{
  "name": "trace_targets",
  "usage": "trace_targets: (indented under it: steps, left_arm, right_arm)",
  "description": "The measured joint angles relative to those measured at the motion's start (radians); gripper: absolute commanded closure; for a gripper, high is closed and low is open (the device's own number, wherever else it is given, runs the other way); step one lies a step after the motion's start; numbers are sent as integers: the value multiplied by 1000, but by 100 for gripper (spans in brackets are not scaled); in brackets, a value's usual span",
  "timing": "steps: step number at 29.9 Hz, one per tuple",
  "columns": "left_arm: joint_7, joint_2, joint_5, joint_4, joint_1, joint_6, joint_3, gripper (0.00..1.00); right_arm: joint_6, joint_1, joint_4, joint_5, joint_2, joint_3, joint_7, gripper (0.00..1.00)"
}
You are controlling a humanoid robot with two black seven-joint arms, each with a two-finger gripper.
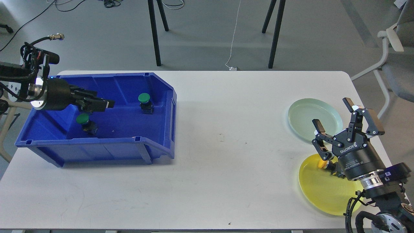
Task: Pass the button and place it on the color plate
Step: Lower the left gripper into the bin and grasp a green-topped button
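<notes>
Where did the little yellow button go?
In the head view, the small yellow push button sits on the round yellow plate at the table's right side, partly hidden behind the open right gripper.

The left gripper reaches rightward from the far left, its fingers too dark to separate. The right gripper stands at the near right, fingers spread wide, pointing up and away.

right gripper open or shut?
Open: the right gripper has its jaws spread wide above the green plate, with nothing held between them.
</notes>
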Motion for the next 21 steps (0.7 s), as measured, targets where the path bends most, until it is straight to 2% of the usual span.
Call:
trace_targets:
  steps: [6, 14, 21]
  left_arm:
    - [0, -9, 43, 74, 29, 0, 2, 19]
    - [0, -87, 47, 226, 67, 0, 6, 19]
    - [0, -114, 38, 258, 89, 0, 3, 19]
  right_arm:
    - [0, -13, -1, 0, 1, 2, 0, 2]
    - [0, -19, -5, 0, 1, 0, 0, 2]
    - [0, -20, -6, 0, 1, 1, 0, 2]
